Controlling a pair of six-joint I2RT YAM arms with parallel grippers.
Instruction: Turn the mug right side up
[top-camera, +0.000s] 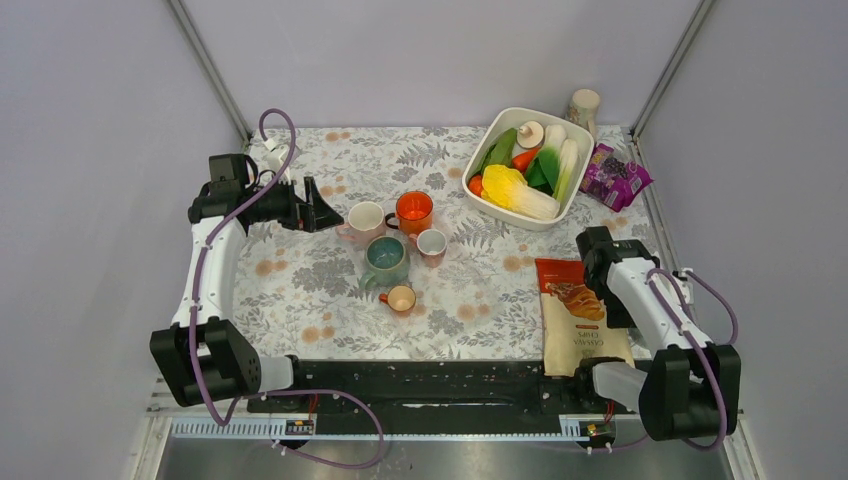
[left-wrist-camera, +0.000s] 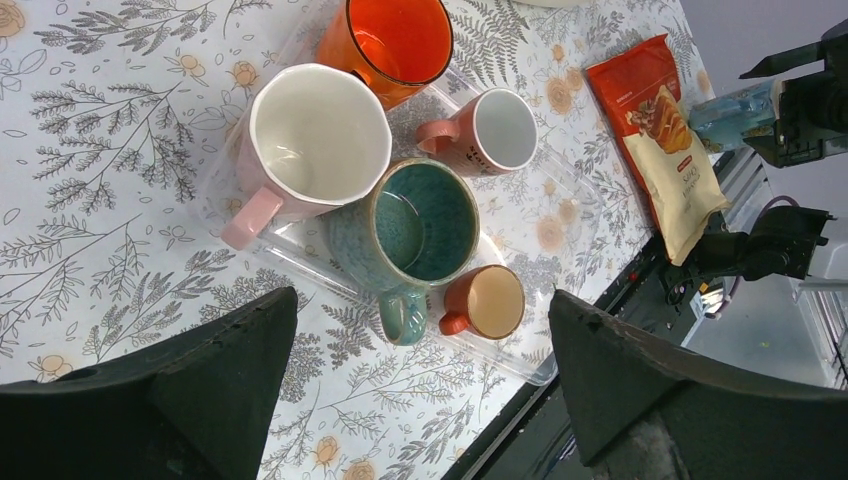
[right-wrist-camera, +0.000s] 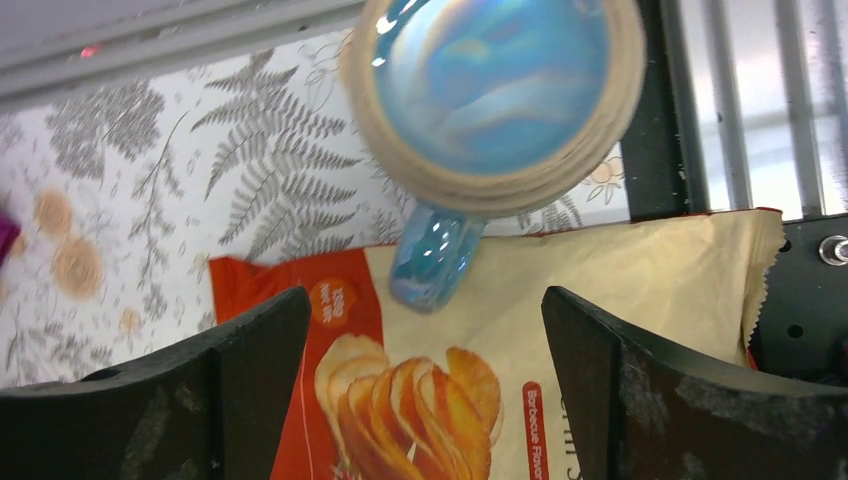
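Observation:
A blue glazed mug (right-wrist-camera: 495, 90) with a beige rim fills the top of the right wrist view, its round glossy face turned to the camera and its handle (right-wrist-camera: 432, 255) lying over the edge of a chips bag (right-wrist-camera: 560, 330). I cannot tell whether that face is the mouth or the base. My right gripper (right-wrist-camera: 425, 305) hovers open just above it, touching nothing. In the top view the right wrist (top-camera: 600, 255) hides this mug. My left gripper (left-wrist-camera: 420, 310) is open and empty above a group of mugs; it sits at the left of the table (top-camera: 322, 208).
A clear tray (left-wrist-camera: 520, 365) holds several upright mugs: pink-white (top-camera: 363, 220), orange (top-camera: 413, 210), small pink (top-camera: 432, 245), teal (top-camera: 386, 258) and small orange (top-camera: 400, 297). A white dish of toy vegetables (top-camera: 528, 165), a purple packet (top-camera: 612, 175) and a small jar (top-camera: 583, 105) stand at the back right.

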